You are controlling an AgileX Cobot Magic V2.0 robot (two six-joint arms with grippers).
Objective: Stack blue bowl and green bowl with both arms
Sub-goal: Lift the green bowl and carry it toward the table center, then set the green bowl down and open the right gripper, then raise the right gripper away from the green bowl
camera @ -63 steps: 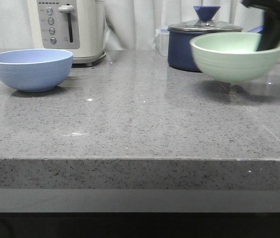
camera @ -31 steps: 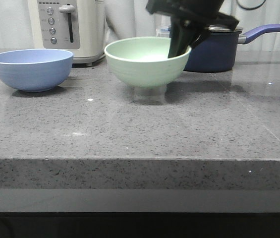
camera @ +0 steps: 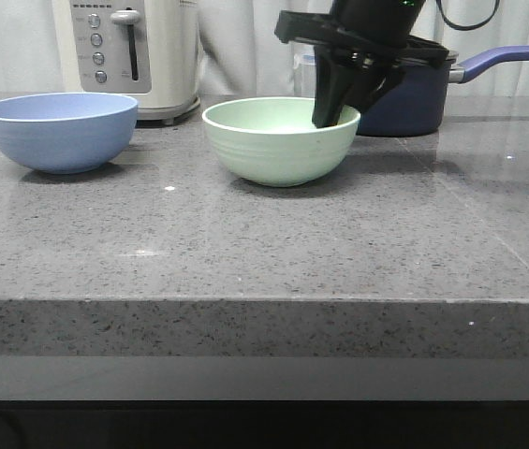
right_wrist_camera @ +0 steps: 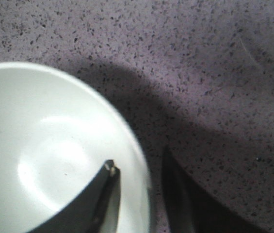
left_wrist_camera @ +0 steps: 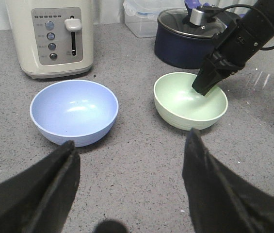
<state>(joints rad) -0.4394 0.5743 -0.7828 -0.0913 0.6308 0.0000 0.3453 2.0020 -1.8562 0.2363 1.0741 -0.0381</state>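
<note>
Centrally in the front view, the round pale mint-green bowl [camera: 279, 140] sits flat on the speckled grey stone tabletop [camera: 245, 243]. The right hand [camera: 337, 114] straddles its right rim, one finger inside, one outside — a rim pinch, likely chosen because the wall is thin and the bowl too wide to span. The round matte periwinkle-blue bowl [camera: 58, 131] stands well apart to the left, untouched, near a cream toaster [camera: 128, 51]. A dark navy lidded saucepan [camera: 404, 89] sits just behind the green bowl.

Left wrist view: both bowls lie side by side, mouths up, with a gap of bare tabletop between them. The left hand [left_wrist_camera: 132, 179] hovers above and nearer than both, fingers [left_wrist_camera: 54, 184] spread wide, holding nothing. It looks poised short of the blue bowl, probably its share of the stacking.

Right wrist view: the green bowl's rim [right_wrist_camera: 144, 170] runs between the two dark fingers [right_wrist_camera: 105, 194]. The gap is narrow; whether the pads press the wall cannot be told. The bowls are not yet stacked.
</note>
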